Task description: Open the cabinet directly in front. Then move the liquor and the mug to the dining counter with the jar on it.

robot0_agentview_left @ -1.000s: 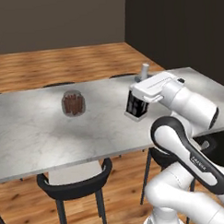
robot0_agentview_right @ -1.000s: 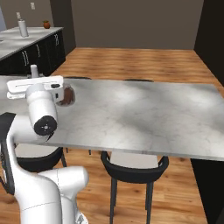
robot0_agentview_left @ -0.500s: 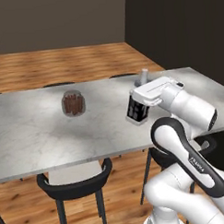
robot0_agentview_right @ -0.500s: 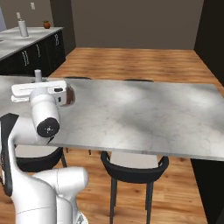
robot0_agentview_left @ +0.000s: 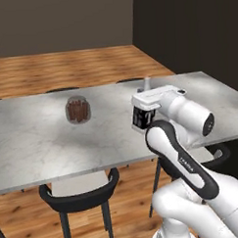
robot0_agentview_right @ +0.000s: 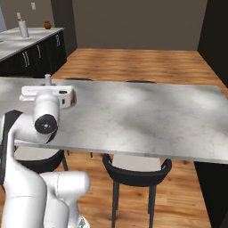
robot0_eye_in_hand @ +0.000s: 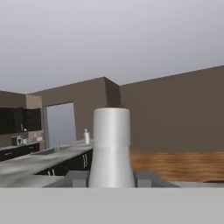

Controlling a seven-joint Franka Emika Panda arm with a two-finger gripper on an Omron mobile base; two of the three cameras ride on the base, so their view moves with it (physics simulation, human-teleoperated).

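Liquor (robot0_eye_in_hand: 112, 146) is gripped by the pincer (robot0_agentview_left: 143, 118) above the tabletop (robot0_agentview_left: 38, 139); jar (robot0_agentview_left: 78, 109) stands well apart.

You get one marking only: white lettering along black band of arm link (robot0_agentview_left: 184, 160), left base view, too small and blurred to read. Nothing legible on liquor (robot0_eye_in_hand: 111, 146), jar (robot0_agentview_left: 78, 109), bench (robot0_agentview_right: 147, 120) or distant kitchen items. No labels, brands, numbers or signs you can read.
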